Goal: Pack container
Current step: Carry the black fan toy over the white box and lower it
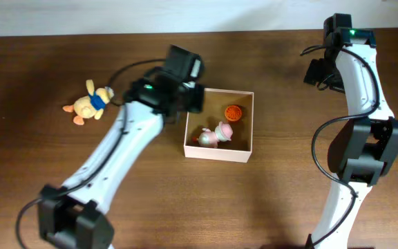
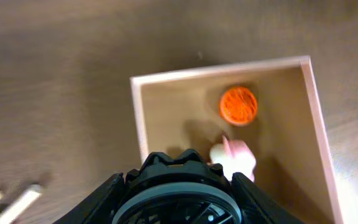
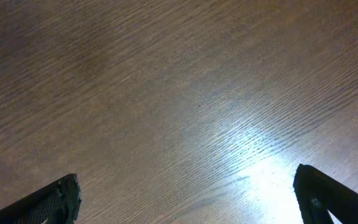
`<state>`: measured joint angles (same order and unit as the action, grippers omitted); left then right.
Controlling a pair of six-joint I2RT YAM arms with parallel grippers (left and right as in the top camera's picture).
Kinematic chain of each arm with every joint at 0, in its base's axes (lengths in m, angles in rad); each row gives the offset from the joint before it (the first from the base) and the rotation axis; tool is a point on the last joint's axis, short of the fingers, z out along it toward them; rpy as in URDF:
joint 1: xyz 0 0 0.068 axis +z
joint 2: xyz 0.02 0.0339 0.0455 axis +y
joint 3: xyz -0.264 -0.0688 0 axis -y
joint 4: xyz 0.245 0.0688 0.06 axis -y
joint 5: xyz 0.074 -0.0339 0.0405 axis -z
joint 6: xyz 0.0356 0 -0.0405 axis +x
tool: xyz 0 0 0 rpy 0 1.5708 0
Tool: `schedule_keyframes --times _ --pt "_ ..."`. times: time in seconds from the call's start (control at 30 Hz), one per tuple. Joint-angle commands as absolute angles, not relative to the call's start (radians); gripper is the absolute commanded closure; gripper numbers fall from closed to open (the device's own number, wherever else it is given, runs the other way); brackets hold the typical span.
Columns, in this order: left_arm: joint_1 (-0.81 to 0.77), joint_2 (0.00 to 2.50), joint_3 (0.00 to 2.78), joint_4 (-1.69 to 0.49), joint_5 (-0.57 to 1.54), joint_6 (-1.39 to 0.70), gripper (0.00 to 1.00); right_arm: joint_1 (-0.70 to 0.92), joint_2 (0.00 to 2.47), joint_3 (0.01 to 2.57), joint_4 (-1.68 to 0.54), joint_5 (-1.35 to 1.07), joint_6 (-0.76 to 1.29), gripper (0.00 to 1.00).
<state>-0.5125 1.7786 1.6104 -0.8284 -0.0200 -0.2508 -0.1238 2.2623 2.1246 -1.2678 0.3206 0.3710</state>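
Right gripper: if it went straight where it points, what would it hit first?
The table, most likely. The right gripper faces only bare wood, and nothing else shows ahead in its view.

Probably a robotics lab: a cabled left arm [image 1: 116, 152] and right arm [image 1: 361, 90] stand at a dark wood-grain tabletop [image 1: 33, 180] carrying a plush toy [image 1: 88, 104] and container [image 1: 217, 153].

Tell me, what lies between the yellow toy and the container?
In the overhead view, the left arm crosses between the yellow toy and the container; a small yellow thing with a pale handle lies there too, under the arm.
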Motion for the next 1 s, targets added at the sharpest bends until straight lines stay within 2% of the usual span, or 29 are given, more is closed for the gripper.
schedule_keyframes --times 0.0,0.27,0.97 --pt "-0.551 1.849 1.624 -0.826 -0.053 -0.229 0.64 -0.126 2.264 2.125 -1.267 0.322 0.387 0.01" --pt "-0.587 1.994 1.624 -0.812 -0.053 -0.229 0.68 -0.126 2.264 2.125 -1.267 0.322 0.387 0.01" --pt "-0.629 2.050 1.624 -0.604 -0.049 -0.181 0.71 -0.126 2.264 2.125 -1.267 0.322 0.387 0.01"
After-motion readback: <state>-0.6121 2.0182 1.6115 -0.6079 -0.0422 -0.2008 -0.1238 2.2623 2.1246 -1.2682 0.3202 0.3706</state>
